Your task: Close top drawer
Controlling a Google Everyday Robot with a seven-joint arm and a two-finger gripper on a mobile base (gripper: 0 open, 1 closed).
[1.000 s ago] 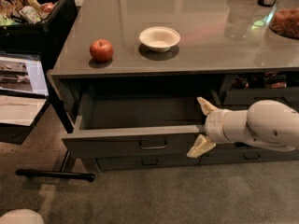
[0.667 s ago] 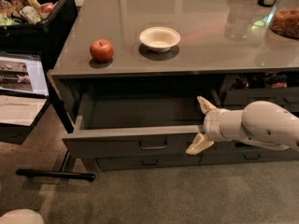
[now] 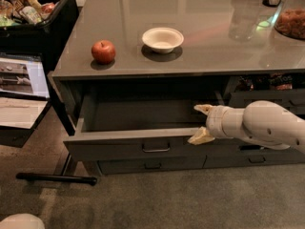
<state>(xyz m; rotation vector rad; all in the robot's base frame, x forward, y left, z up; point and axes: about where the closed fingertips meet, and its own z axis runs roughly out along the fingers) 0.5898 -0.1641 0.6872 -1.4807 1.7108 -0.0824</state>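
The top drawer [image 3: 119, 147] is a wide dark-grey drawer pulled out from under the counter, its plain tray showing. A small metal pull handle [image 3: 156, 149] sits at the middle of its flat front. My gripper [image 3: 201, 123] comes in from the right on a white arm. Its two cream fingers are spread apart: the upper one reaches over the tray, the lower one lies against the top right edge of the drawer front. It holds nothing.
A red apple [image 3: 103, 51] and a white bowl [image 3: 162, 39] sit on the grey counter [image 3: 205, 56]. Shallower drawers [image 3: 152, 166] lie below. A black bin of packets [image 3: 28, 13] stands at left, a black floor bar [image 3: 55, 178] below it.
My gripper has shifted slightly left along the drawer's front edge. The drawer stands open as before.
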